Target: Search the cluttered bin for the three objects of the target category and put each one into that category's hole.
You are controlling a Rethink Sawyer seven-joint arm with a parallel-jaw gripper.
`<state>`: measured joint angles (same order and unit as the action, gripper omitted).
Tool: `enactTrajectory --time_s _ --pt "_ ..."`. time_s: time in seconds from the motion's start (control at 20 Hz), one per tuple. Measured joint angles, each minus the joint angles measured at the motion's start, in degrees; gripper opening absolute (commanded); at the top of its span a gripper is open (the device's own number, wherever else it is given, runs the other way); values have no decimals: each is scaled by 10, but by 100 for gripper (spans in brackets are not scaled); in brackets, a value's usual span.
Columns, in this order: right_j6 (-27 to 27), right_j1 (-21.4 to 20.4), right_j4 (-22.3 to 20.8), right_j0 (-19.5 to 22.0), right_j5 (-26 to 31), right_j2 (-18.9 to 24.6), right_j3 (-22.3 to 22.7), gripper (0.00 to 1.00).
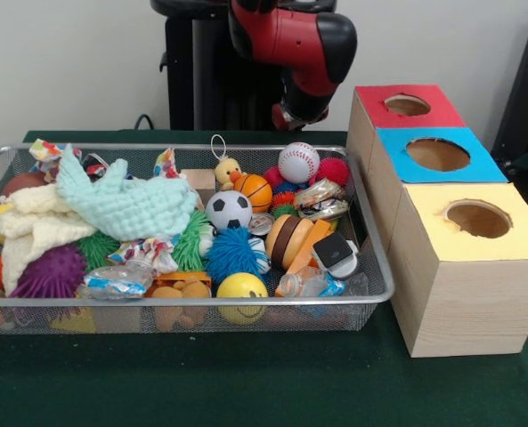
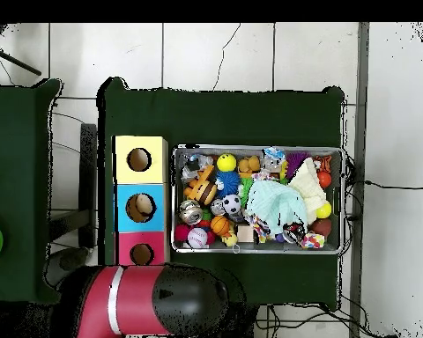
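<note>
looking from the front, the arm (image 1: 304,49) is folded back high behind the cluttered bin (image 1: 375,267), likely parked so the basket is open to view; its gripper is hidden, so i cannot tell how the jaws stand. the bin sits on the green table (image 1: 246,382) just beside three boxes, red box (image 1: 406,107) farthest, blue box (image 1: 437,156) in the middle, yellow box (image 1: 477,222) nearest, each with a round hole on top within easy reach. two see-through bottles show along the near wall: one bottle (image 1: 117,280) by the purple spiky ball (image 1: 50,271), another bottle (image 1: 310,284) right of the yellow smiley ball (image 1: 242,289). a third is not plain to me; the mint cloth (image 1: 125,203) may cover it.

from overhead, the arm (image 2: 153,302) lies clear of the cluttered bin (image 2: 259,147), and the boxes line its side, yellow box (image 2: 141,143) farthest from the base. something sits inside the blue box (image 2: 140,190) hole. no grasp looks begun.
</note>
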<state>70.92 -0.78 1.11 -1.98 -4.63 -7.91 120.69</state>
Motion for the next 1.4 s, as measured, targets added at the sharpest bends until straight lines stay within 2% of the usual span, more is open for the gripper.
enactTrajectory --time_s 0.35,0.5,1.0,1.4 --pt "0 24 0 9 7 0 -18 0" --pt "0 31 0 8 27 0 -30 0" --pt "0 32 -1 8 94 0 -52 0" --pt "0 25 -1 -1 126 -2 -56 0"
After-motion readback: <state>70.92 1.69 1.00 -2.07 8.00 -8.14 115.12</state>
